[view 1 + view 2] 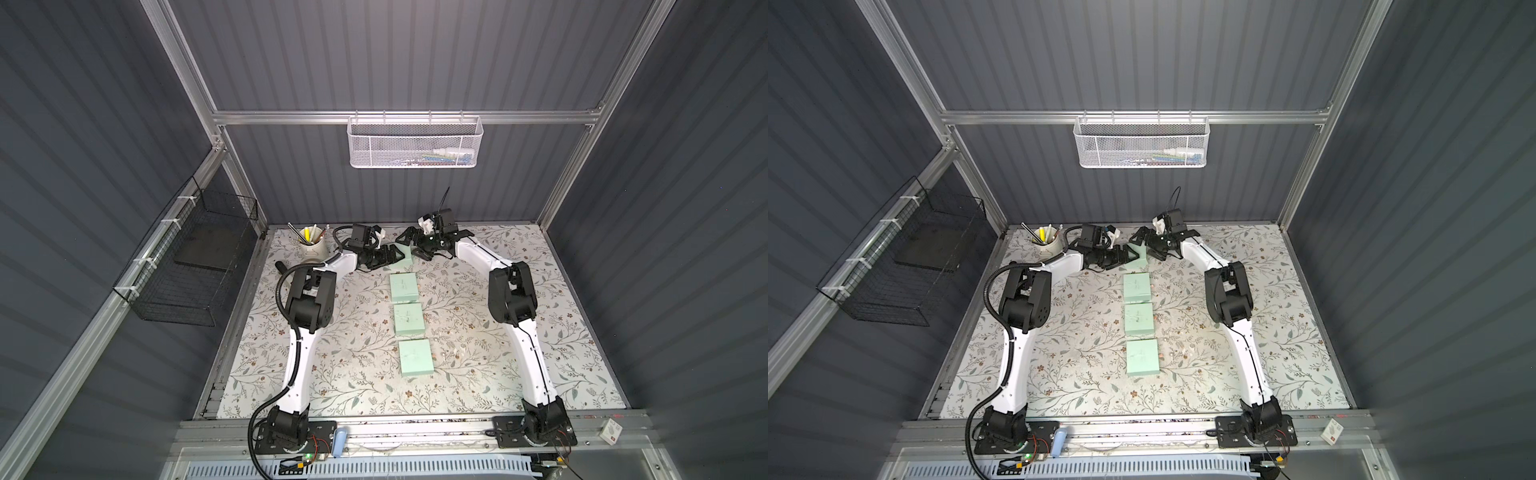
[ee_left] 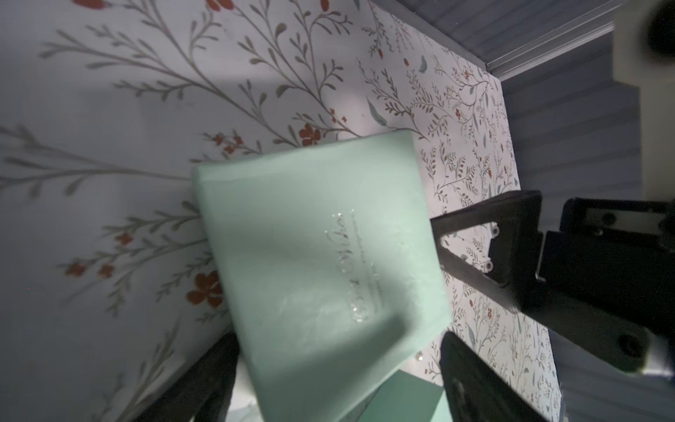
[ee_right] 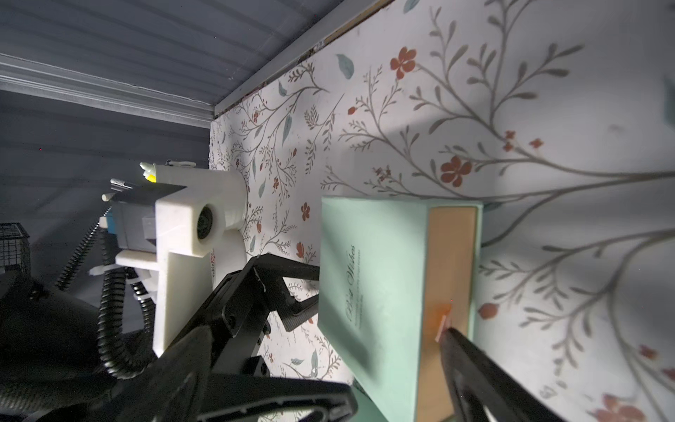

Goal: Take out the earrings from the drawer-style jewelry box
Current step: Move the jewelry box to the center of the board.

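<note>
The mint-green drawer-style jewelry box (image 1: 406, 261) (image 1: 1140, 259) lies at the far end of the table. My left gripper (image 2: 338, 336) (image 1: 395, 257) is shut on its two sides. The tan drawer front (image 3: 451, 263) sits flush in the box, with an orange pull tab (image 3: 442, 317). My right gripper (image 3: 398, 365) (image 1: 413, 247) stands wide open at that end, one fingertip (image 3: 451, 334) right beside the tab. A tiny silvery stud (image 2: 419, 355) (image 3: 313, 371), seemingly one of the earrings, lies on the cloth by the box's corner. No other earring shows.
Three more mint boxes (image 1: 403, 286) (image 1: 408, 319) (image 1: 417, 357) form a row toward the front. A white pen cup (image 1: 314, 247) stands at the back left. The back wall is close behind both grippers. A black wire basket (image 1: 187, 270) hangs on the left wall.
</note>
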You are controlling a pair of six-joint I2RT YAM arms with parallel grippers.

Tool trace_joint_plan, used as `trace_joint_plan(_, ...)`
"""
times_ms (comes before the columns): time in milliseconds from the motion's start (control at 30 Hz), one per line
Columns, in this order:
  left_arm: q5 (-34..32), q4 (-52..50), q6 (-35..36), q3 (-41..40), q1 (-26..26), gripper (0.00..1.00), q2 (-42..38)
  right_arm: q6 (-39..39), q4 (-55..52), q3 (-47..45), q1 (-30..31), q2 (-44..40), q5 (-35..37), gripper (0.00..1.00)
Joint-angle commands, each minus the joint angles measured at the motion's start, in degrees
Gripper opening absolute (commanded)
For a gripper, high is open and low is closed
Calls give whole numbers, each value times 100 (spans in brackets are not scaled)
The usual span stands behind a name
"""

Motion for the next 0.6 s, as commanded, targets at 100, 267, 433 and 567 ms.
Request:
trace_joint_plan(100, -259, -249, -120, -243, 32, 87, -250, 87, -80, -151, 35, 46, 178, 97)
trace_joint_plan(267, -478, 82, -534, -691, 128, 88, -524, 178, -38, -398, -147, -194, 478, 97)
trace_joint_plan(433, -718, 98, -700, -849, 190, 89, -856, 73, -126, -436, -257, -429, 390, 97)
trace_joint_plan(567, -911, 217, -808, -1092, 253, 89, -1291, 11, -23, -781, -341, -739, 375, 95)
